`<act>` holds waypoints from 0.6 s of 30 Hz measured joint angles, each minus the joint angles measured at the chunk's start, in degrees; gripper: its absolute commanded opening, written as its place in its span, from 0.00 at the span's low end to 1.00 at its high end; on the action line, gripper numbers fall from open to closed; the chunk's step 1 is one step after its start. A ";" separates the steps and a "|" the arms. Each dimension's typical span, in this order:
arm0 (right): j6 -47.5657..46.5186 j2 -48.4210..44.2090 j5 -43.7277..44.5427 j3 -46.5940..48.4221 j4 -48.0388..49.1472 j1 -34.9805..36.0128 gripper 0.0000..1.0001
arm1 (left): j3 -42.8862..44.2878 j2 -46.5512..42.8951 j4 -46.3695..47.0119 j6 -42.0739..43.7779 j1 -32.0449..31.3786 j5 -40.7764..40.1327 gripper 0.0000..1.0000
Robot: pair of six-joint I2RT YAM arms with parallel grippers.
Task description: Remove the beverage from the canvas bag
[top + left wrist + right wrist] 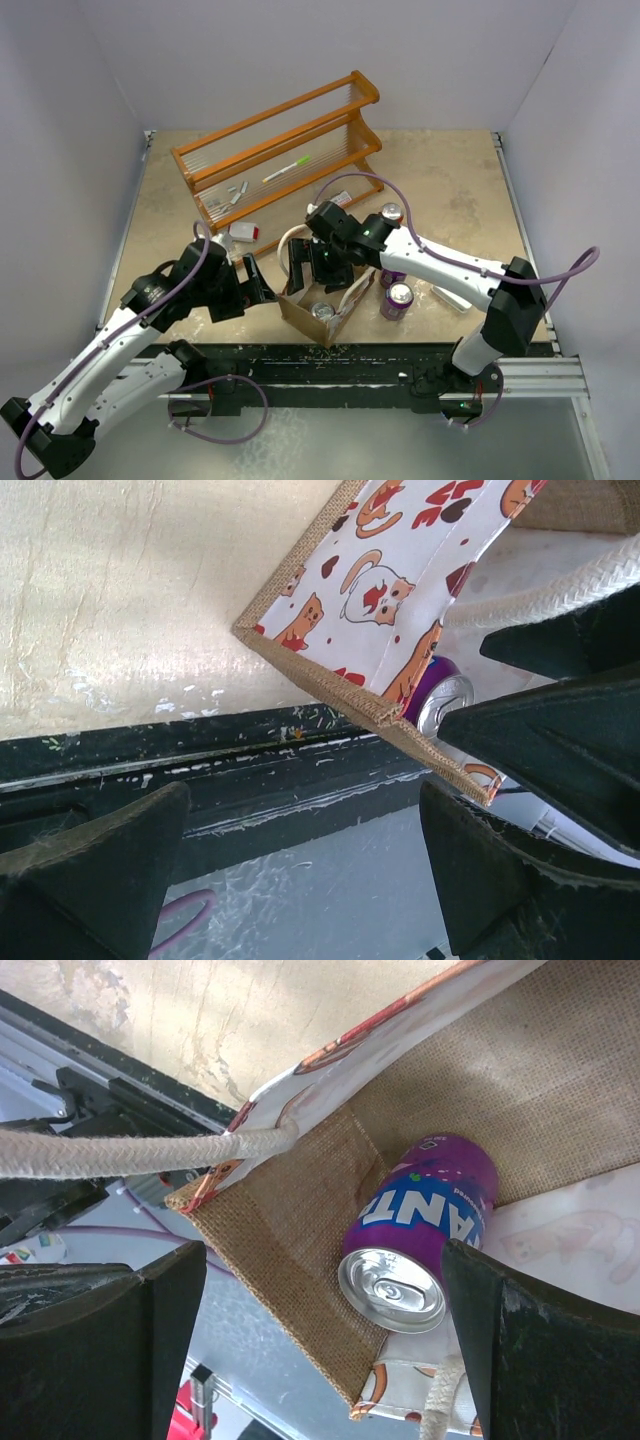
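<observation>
Honestly, my right claw [320,1360] gapes wide over the can [425,1210] mid-frame; left claw [300,880] wide too. I worry a finger snags the handle [130,1152] and drags the bag [300,1250].

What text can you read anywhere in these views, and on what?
"ANTA": white letters on the purple aluminium soda can lying in the tan canvas bag; the start curves out of sight.
Small white print beside it: too small to read.
The cat-print panels: pictures only.
The purple cans on the table: labels too small.
</observation>
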 measured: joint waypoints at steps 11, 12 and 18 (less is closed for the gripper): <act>0.90 0.52 4.13 0.02 -2.71 2.84 0.99 | -0.24 -0.52 0.00 -0.31 0.00 1.44 0.99; 0.96 0.50 5.05 0.02 -3.28 3.26 0.97 | -0.24 -0.66 -0.02 -0.31 0.00 1.49 0.99; 0.96 -0.13 9.57 0.02 -7.15 4.61 0.91 | -0.31 -1.64 -0.42 -0.59 0.00 1.64 0.99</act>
